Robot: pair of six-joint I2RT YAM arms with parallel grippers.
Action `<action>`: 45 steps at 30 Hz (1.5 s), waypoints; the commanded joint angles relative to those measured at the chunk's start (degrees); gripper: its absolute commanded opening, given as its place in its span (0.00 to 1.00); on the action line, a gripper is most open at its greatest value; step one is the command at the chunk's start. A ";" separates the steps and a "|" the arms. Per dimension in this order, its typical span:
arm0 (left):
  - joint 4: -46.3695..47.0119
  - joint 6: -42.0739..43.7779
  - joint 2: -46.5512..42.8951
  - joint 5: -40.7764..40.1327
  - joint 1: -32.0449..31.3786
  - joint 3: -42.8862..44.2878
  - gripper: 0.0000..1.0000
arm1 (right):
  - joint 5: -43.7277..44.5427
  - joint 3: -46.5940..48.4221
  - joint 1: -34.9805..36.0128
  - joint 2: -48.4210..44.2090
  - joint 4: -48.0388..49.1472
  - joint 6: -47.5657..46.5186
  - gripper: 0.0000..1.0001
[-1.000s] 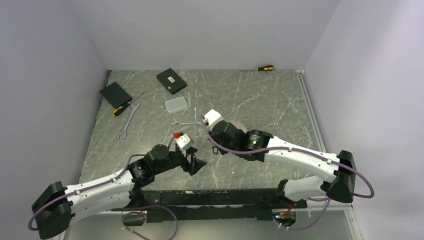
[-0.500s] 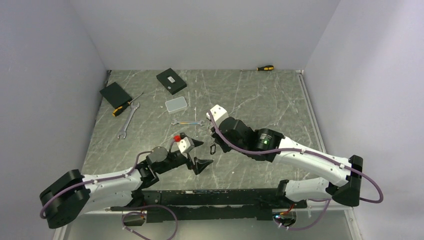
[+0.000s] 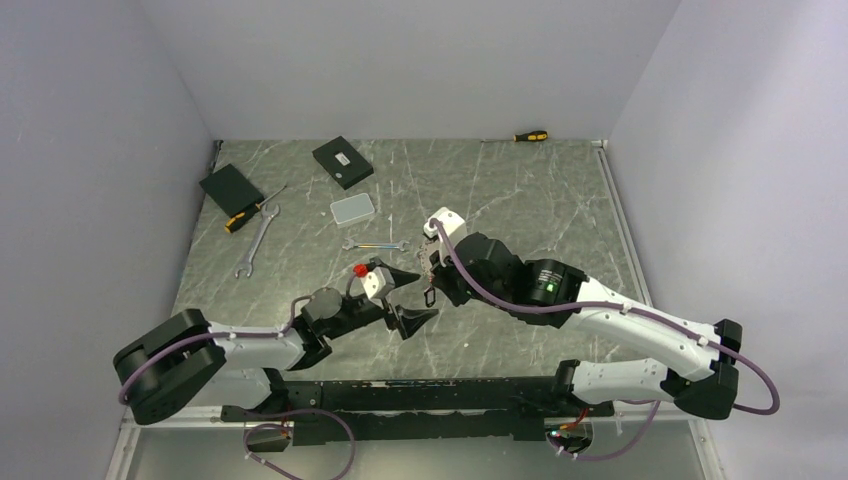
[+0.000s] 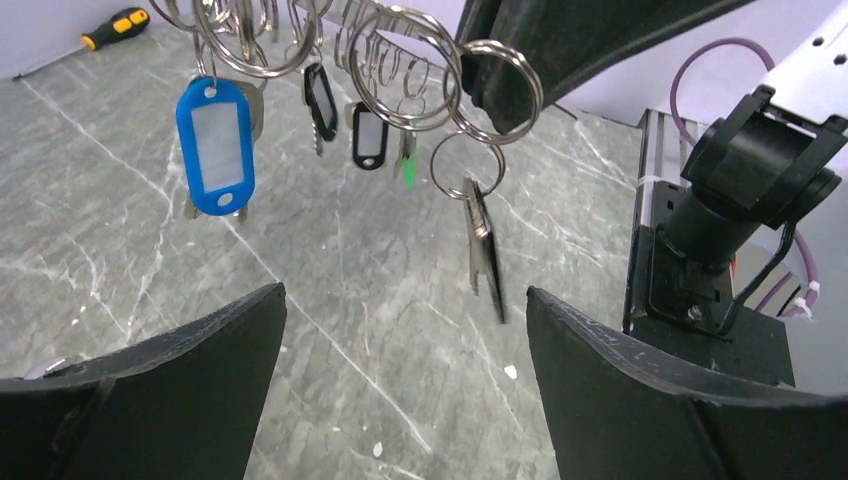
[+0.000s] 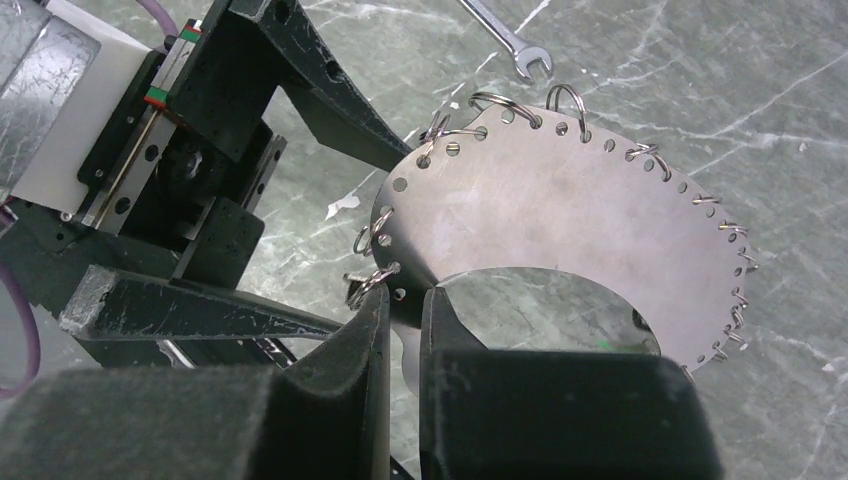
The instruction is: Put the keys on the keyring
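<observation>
Right wrist view: right gripper (image 5: pixel 405 300), jaws pinched shut on the inner edge of the keyring (image 5: pixel 570 215), a flat perforated steel crescent held above the marbled table (image 5: pixel 700 60). Left gripper (image 4: pixel 402 292): jaws wide apart, empty, just below the hanging keys (image 4: pixel 487 255) and blue tag (image 4: pixel 215 145). Status, judged: many split rings already hung; several rim holes bare; no loose key discernible.

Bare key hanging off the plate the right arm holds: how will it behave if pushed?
The key will probably swing and twist rather than resist: it dangles from two linked rings. Likely light, being thin and flat. The plate should barely flex: flat sheet metal, no visible sag though pinched at one edge.
</observation>
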 commanded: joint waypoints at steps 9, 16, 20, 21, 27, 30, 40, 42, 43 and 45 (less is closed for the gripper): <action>16.36 -3.59 6.93 2.21 0.57 4.07 0.63 | -0.07 1.81 -0.27 -2.53 2.51 0.29 0.00; 19.80 -4.04 9.23 3.36 0.60 4.61 0.56 | -0.17 1.81 -0.24 -2.66 2.51 0.32 0.00; 20.57 -3.87 9.83 4.99 0.58 4.70 0.01 | 0.07 1.91 -0.30 -2.66 2.66 0.30 0.00; 20.15 -3.93 9.44 5.10 0.60 4.55 0.00 | 0.20 1.90 -0.31 -2.64 2.73 0.30 0.00; 8.77 -3.70 -0.45 8.14 0.57 3.11 0.00 | 2.49 0.30 -0.37 -3.01 4.13 1.27 0.00; -11.46 -1.34 -9.75 11.56 0.59 6.64 0.00 | 3.30 -1.22 -0.72 -2.72 5.21 1.65 0.00; -58.77 1.61 -24.07 4.01 0.05 20.31 0.00 | 3.60 -5.67 -2.47 -3.18 9.32 3.94 0.00; -66.68 1.88 -22.42 2.73 0.06 24.63 0.00 | 3.32 -5.82 -2.61 -3.23 9.53 4.07 0.00; -70.30 2.06 -21.57 2.28 0.03 26.70 0.00 | 3.08 -5.91 -2.65 -3.24 9.54 4.03 0.00; -75.81 3.16 -20.37 2.60 0.05 30.34 0.00 | 2.70 -6.07 -2.60 -3.50 9.42 3.86 0.00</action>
